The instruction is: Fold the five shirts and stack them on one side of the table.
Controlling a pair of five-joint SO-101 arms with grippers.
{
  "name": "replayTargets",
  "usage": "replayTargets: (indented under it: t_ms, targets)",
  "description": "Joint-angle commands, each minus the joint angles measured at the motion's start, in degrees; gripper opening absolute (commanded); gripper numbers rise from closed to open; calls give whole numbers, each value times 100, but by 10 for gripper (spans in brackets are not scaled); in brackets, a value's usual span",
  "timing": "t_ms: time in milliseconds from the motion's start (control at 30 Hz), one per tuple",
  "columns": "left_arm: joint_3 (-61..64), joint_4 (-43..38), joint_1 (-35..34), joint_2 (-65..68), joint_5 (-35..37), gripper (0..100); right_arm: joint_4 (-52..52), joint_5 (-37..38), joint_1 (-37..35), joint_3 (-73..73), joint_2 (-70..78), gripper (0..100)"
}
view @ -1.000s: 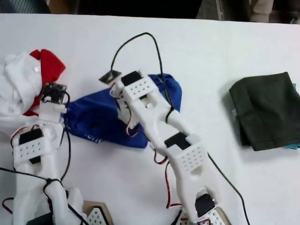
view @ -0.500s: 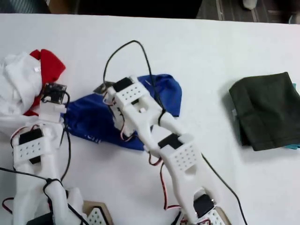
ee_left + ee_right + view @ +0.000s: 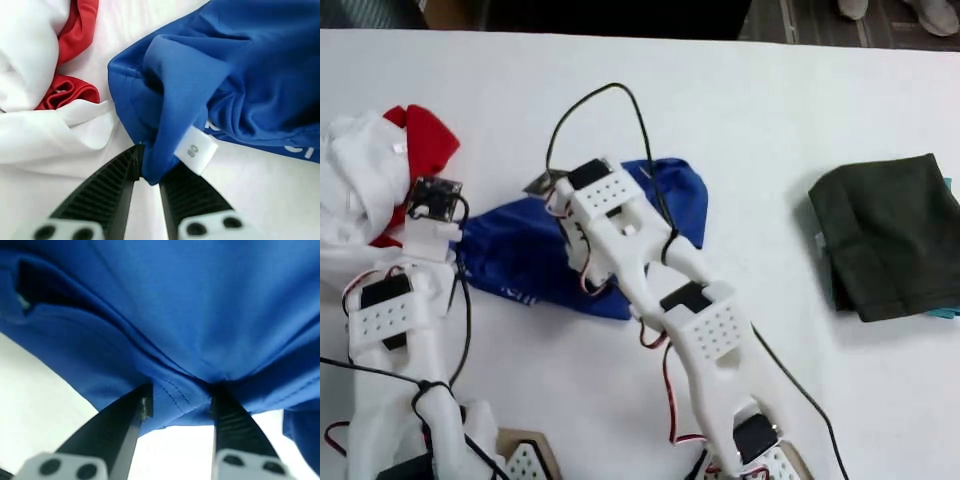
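A crumpled blue shirt [image 3: 520,255] lies on the white table [image 3: 770,100] left of centre. My left gripper [image 3: 150,172] is shut on the blue shirt's [image 3: 240,75] near left edge, beside a white label [image 3: 195,150]. My right arm [image 3: 610,200] leans over the shirt's middle. My right gripper [image 3: 182,400] is open, its fingers astride a hem of the blue shirt [image 3: 200,305]. A red shirt [image 3: 425,135] and a white shirt [image 3: 355,175] lie bunched at the far left. A folded dark green shirt [image 3: 890,235] sits at the right on a teal one [image 3: 945,312].
Black cables [image 3: 640,110] loop above the right arm over the blue shirt. The left arm [image 3: 390,310] stands near the front left edge. Bare table [image 3: 770,150] lies between the blue shirt and the folded stack.
My right arm has swung left and lowered over the blue shirt, then shifted slightly back to the right. The left arm and the shirts have kept still.
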Motion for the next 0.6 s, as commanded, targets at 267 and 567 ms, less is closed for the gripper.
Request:
replayTargets:
  t_ms: [267,567]
  targets:
    - [-259,-97,-26,-105,-26,27,31,53,180,-237,40,187]
    - [-259,-97,-26,-105,-26,27,31,44,189,-255,-22,19]
